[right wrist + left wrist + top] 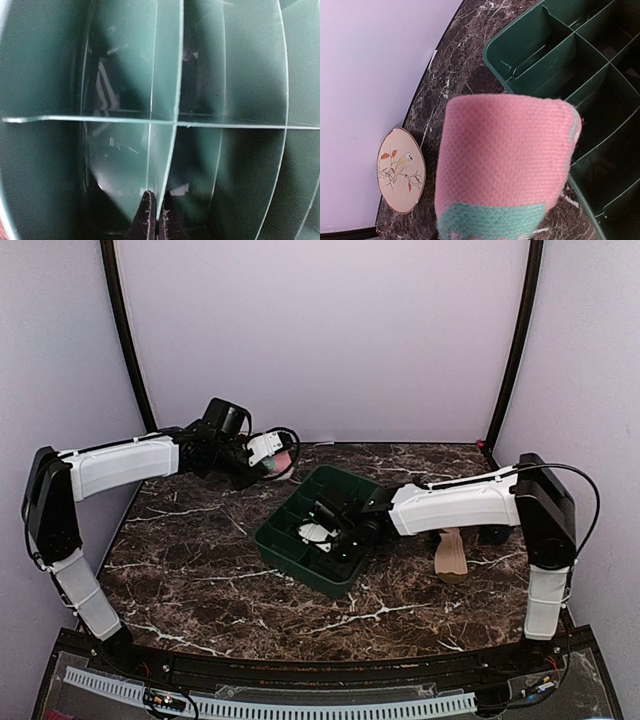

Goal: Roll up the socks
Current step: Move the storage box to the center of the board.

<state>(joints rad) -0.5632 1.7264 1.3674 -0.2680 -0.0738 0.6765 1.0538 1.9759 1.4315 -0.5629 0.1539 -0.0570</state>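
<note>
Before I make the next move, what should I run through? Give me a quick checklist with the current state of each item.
1. Left tool has a hold on the pink sock: ok. The sock is bunched in its grip and raised.
2. Right tool is clear of the green bin: not ok. It is shut and low inside a compartment.
3. Right tool is free of the divider: cannot tell. Its tips sit right at the divider's edge.
4. Tan sock is rolled: not ok. It lies flat beside the bin.
5. Plate is out of the way: ok. It sits apart from the bin.
</note>
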